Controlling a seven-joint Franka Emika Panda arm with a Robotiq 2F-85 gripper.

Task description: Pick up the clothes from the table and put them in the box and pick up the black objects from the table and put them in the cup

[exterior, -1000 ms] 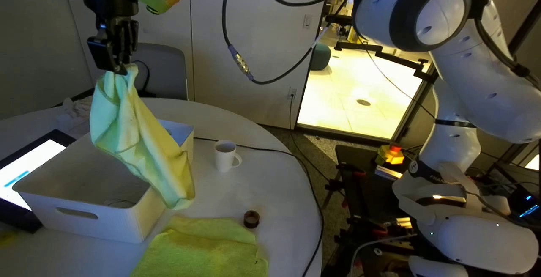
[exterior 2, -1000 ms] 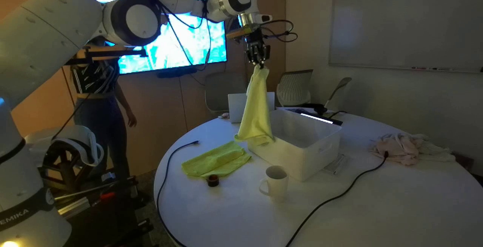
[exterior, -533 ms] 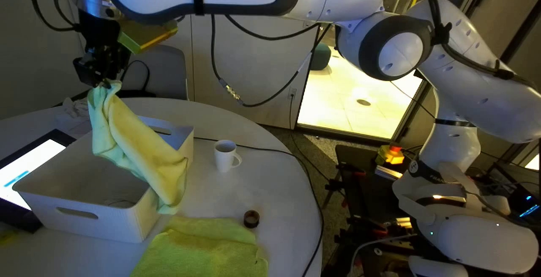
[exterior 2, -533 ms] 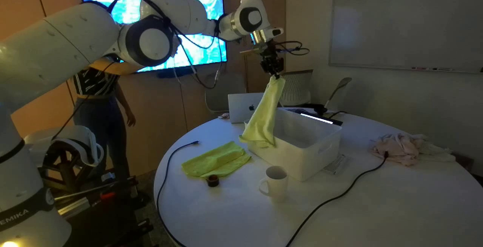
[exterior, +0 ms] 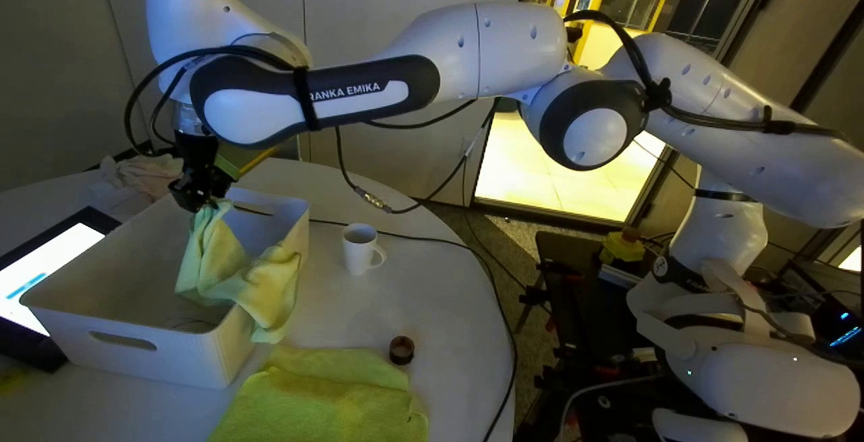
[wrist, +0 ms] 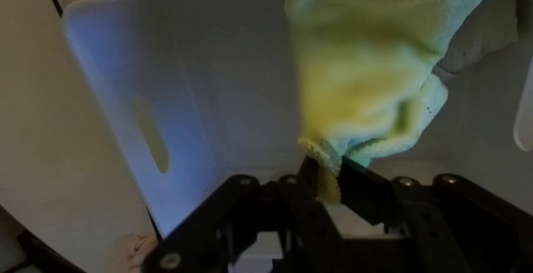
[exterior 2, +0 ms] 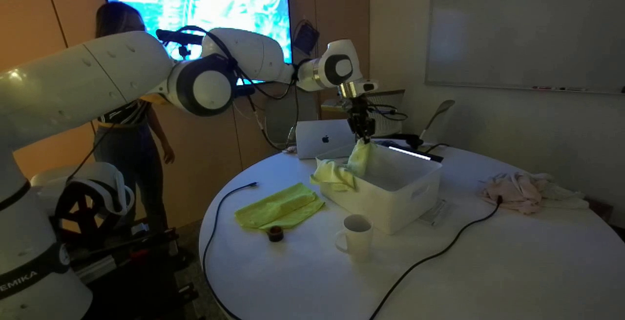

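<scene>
Yellow-green cloth point(wrist: 358, 68) held: gripper point(wrist: 329, 177) pinched on one end, above the white box point(exterior: 182, 354). Cloth hangs partly into the box, then runs over its rim, loose end outside. Folded lime cloth point(exterior 2: 278, 207) on table point(exterior 2: 488, 271) just beside box; small dark ring point(exterior 2: 275, 233) right by that cloth. White cup point(exterior 2: 359, 239) upright, near box. Laptop point(exterior 2: 317, 139) behind box in an exterior view.

Dim light overall: in an exterior view the wall screen point(exterior 2: 234, 7) glares at eleven o'clock; in an exterior view the floor point(exterior: 550, 182) blazes yellow at three. The wrist view is murky, its cloth point(wrist: 362, 81) partly blurred at two.
</scene>
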